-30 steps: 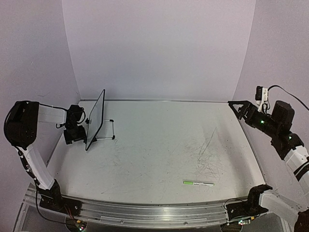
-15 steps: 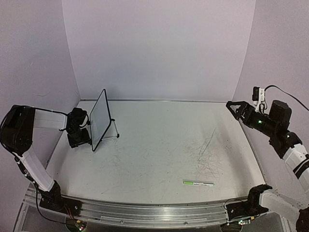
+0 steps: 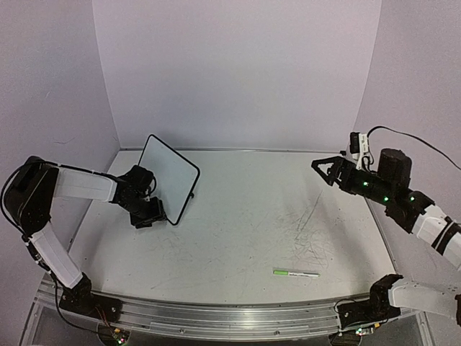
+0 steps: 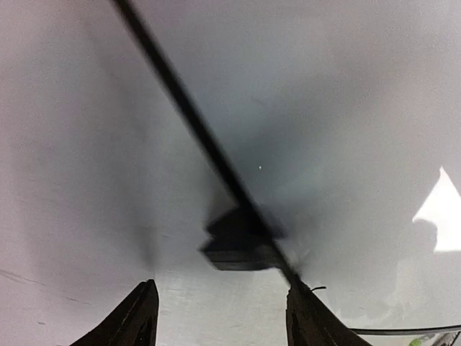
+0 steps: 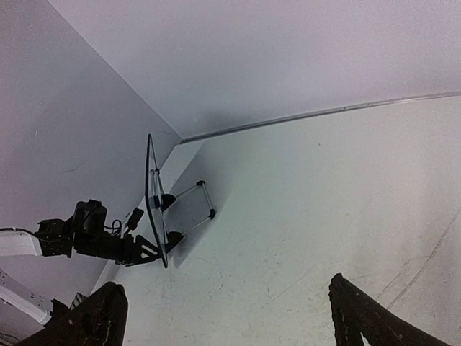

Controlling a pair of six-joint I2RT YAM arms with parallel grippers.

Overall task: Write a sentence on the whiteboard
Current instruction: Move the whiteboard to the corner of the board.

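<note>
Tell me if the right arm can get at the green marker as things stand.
Probably yes. The green marker lies alone on the table on that arm's side; the right gripper hangs above the table, jaws open and empty, with nothing between them.

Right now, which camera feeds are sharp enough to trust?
Top view: sharp and evenly lit, whiteboard and pen crisp. Right wrist view: sharp too, whiteboard nearly edge-on with a soft shadow beside it. Left wrist view: badly blurred, the whiteboard's frame a smeared dark streak.
</note>
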